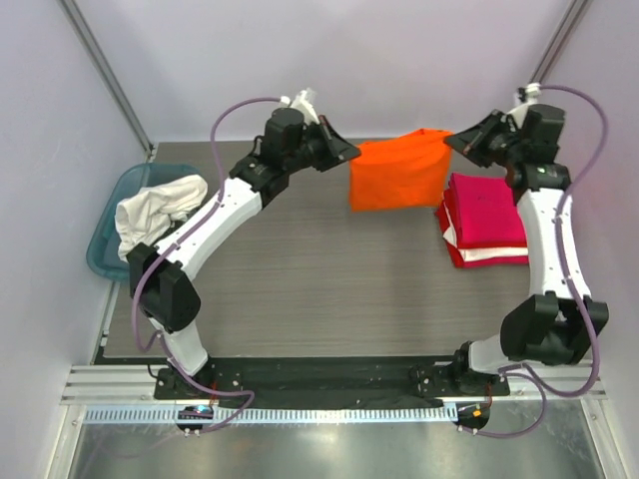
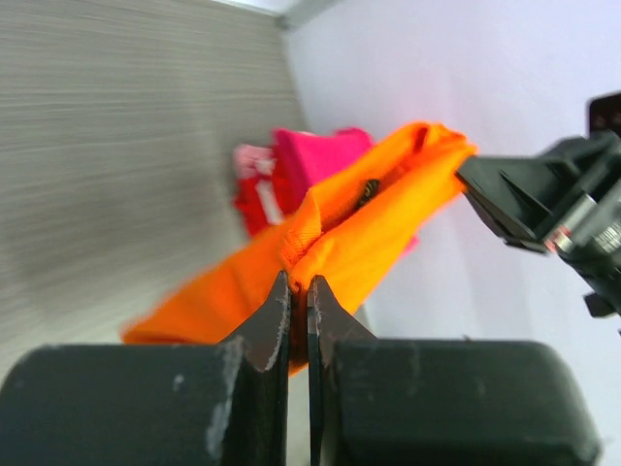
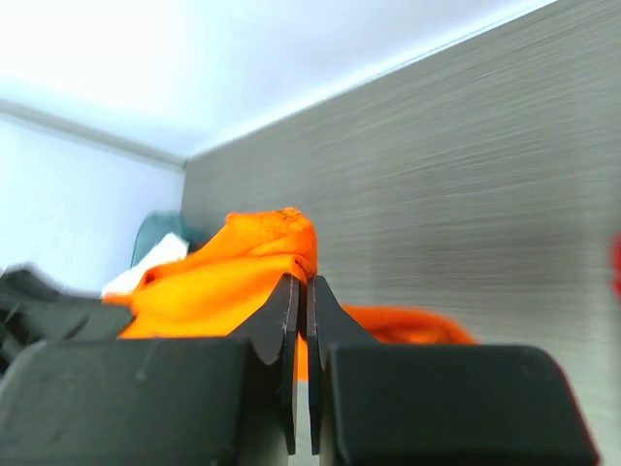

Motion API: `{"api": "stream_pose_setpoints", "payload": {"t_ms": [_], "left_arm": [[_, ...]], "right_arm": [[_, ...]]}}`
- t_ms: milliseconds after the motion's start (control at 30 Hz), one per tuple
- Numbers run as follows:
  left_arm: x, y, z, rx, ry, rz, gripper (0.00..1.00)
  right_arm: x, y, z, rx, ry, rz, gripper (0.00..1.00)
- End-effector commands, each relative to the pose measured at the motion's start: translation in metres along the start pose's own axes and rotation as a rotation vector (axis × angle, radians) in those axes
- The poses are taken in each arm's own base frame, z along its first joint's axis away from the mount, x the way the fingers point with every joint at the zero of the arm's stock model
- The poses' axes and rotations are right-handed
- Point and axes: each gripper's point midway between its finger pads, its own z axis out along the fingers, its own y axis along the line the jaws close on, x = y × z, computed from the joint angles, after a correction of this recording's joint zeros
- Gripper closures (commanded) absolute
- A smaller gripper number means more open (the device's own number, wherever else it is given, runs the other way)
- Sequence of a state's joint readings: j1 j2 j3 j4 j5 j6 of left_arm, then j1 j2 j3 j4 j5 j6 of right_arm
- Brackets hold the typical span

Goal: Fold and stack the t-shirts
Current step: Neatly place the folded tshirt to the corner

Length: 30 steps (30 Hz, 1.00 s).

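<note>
An orange t-shirt (image 1: pixel 397 172) hangs folded in the air at the back of the table, held between both grippers. My left gripper (image 1: pixel 351 153) is shut on its left top corner, seen pinched in the left wrist view (image 2: pixel 299 282). My right gripper (image 1: pixel 452 141) is shut on its right top corner, seen in the right wrist view (image 3: pixel 304 283). A stack of folded pink and red t-shirts (image 1: pixel 485 218) lies on the table at the right, just right of the hanging shirt; it also shows in the left wrist view (image 2: pixel 291 175).
A teal bin (image 1: pixel 112 218) stands on the table at its left edge with a white t-shirt (image 1: pixel 156 208) draped over its rim. White walls close in the back and sides. The grey table (image 1: pixel 300 289) stretches in front of the shirt.
</note>
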State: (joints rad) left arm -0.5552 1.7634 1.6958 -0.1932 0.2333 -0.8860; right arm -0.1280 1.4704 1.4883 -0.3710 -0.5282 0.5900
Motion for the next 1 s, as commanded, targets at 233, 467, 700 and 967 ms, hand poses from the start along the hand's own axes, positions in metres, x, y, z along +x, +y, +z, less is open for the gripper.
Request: {"api": "stream_pose_setpoints", "payload": {"t_ms": [233,467,700,967], "left_arm": [[0.051,-0.155,0.011,0.224,-0.045,0.055,1.00],[0.084,-0.211,0.040,0.309,-0.057,0.050,1.00],[0.117,-0.224,0.079,0.348,-0.116,-0.004,1.00],[0.136,-0.231,0.109,0.411,-0.148,-0.059,1.00]], "right_arm": [[-0.085,-0.074,-0.129,0.470,-0.328,0.025,0.99],[-0.125,-0.128,-0.210,0.771,-0.490,0.055,0.99],[-0.143,-0.161,-0.256,1.039,-0.576,0.019,0.99],[-0.148,-0.198,-0.241,1.100,-0.517,0.046,0.99]]}}
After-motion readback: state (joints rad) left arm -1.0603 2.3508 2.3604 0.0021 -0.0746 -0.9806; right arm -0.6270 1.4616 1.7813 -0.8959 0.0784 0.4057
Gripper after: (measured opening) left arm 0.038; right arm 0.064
